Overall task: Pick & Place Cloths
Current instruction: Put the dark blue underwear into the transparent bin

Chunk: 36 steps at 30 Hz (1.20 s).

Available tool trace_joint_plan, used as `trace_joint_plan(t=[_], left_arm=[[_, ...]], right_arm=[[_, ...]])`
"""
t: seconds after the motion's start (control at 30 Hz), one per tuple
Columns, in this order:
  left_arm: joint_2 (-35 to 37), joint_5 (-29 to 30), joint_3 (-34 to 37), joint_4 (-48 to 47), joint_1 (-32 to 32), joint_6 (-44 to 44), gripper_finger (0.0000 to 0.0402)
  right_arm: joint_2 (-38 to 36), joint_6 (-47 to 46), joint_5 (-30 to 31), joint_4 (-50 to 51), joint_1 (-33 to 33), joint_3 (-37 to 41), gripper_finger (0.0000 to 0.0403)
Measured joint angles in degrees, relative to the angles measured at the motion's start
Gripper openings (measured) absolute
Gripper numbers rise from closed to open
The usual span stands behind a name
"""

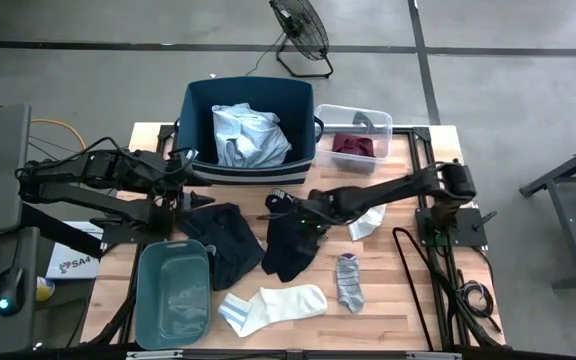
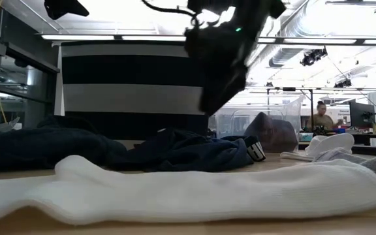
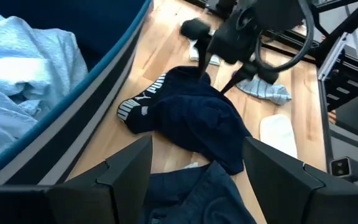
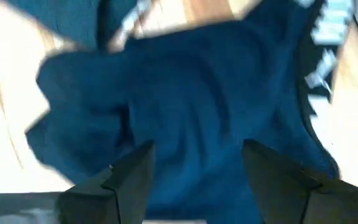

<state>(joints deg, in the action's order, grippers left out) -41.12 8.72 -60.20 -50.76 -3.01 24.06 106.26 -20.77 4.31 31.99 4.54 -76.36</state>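
Nearest: white sock (image 2: 194, 189) lay across the near table edge.
Right gripper (image 1: 303, 215): I had it over the navy piece (image 1: 290, 245) mid-table, fingers apart, nothing clamped.
Left gripper (image 1: 180, 180): waited beside the navy bin (image 1: 196, 105), fingers apart.
Binned: light blue shirt (image 1: 250, 135).
Risk: I judged a shallow pinch could snag only the waistband and drop it short.

Our right gripper (image 1: 301, 217) hangs mid-table, fingers spread; our left gripper (image 1: 190, 193) waits, fingers apart, near the table's rear-left.
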Motion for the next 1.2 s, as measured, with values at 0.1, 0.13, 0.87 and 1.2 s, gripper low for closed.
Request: trace_joint_plan(t=[0.1, 0.13, 0.87, 1.2], left_arm=[[0.00, -0.49, 0.00, -0.02, 0.00, 0.01, 0.0245], [0.00, -0.51, 0.00, 0.00, 0.00, 0.01, 0.0245], [-0.02, -0.79, 0.00, -0.41, 0.00, 0.04, 0.0245], [-0.01, -0.77, 0.00, -0.39, 0.00, 0.06, 0.0245]], right_arm=[[2.28, 0.05, 2.01, -5.57, 0.00, 0.00, 0.0234], [2.84, 0.06, 3.32, -6.97, -0.04, 0.00, 0.0234], [3.97, -6.45, 8.89, -17.43, -0.85, 8.48, 0.0234], [3.88, -12.62, 3.18, -19.59, -0.83, 13.65, 0.0234]])
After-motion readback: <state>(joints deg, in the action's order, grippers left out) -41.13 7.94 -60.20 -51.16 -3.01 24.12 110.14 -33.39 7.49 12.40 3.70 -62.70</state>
